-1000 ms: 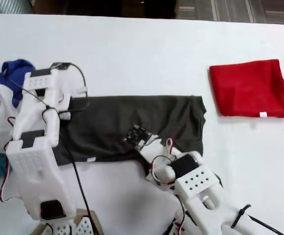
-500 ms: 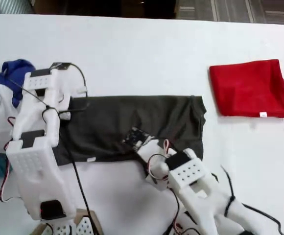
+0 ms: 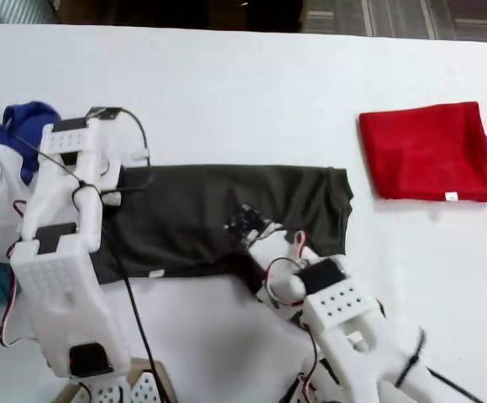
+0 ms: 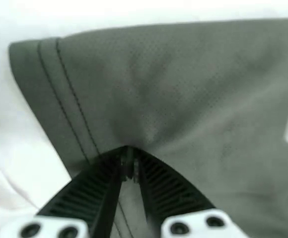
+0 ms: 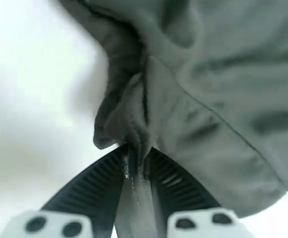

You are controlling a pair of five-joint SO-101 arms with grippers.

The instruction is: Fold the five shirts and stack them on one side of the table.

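We see open surface (image 3: 227,92) beyond the dark shirt (image 3: 185,210), while the red shirt (image 3: 428,151) and clothes pile (image 3: 25,122) block either end.

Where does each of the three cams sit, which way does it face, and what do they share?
High view: fixed above the table, looking down; left arm, right arm, the dark green shirt and folded red shirt.
Left wrist view: on the left arm's wrist, looking along the left gripper, shut on the shirt's hemmed end.
Right wrist view: on the right arm's wrist, looking along the right gripper, shut on a bunched edge.
Shared: all three show the dark green shirt.
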